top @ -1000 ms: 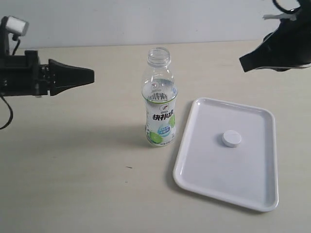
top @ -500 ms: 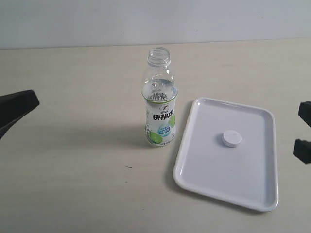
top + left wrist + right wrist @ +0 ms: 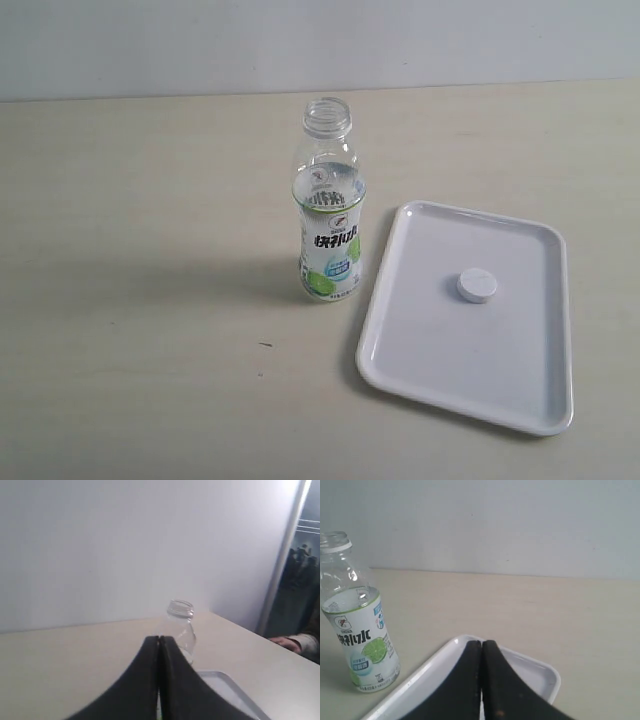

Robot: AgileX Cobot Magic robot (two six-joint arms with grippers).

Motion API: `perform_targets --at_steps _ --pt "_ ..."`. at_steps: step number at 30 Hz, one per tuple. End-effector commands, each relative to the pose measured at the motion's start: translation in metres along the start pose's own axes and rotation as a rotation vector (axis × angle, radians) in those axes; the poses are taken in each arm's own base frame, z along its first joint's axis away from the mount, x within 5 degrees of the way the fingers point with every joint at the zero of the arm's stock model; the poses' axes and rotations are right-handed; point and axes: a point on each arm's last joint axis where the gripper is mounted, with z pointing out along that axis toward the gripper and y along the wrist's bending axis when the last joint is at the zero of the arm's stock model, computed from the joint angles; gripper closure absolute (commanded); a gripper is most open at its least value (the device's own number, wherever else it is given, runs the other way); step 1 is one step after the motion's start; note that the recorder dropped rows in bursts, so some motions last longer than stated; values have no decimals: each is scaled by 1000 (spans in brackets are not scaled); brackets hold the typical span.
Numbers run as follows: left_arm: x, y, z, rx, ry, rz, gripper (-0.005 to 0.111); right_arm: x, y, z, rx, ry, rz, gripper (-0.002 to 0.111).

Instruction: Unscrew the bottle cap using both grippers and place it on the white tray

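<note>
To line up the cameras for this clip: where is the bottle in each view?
Exterior view: the bottle stands uncapped near the middle, left of the white tray.
Left wrist view: the bottle is partly hidden behind the shut left gripper.
Right wrist view: the bottle stands beside the white tray, clear of the right gripper.
Shared landmark: the white tray.

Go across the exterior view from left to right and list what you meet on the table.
bottle → bottle cap. The cap lies on the white tray, which spans both sides of it and so has no place of its own in the order.
</note>
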Motion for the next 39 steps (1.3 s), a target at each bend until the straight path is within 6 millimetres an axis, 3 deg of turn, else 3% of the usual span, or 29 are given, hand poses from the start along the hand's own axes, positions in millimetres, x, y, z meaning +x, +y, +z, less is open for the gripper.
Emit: perform_targets --at_steps 1,11,24,39 --pt "-3 0 -9 -97 -61 -15 107 0 0 -4 0 -30 -7 108" --pt "-12 -18 -32 -139 -241 139 107 0 0 -5 -2 -37 -5 108" --pt "5 -47 -31 201 -96 313 107 0 0 -5 -5 -32 128 108" --pt "19 -48 -31 230 47 421 107 1 0 -5 -4 -25 96 108"
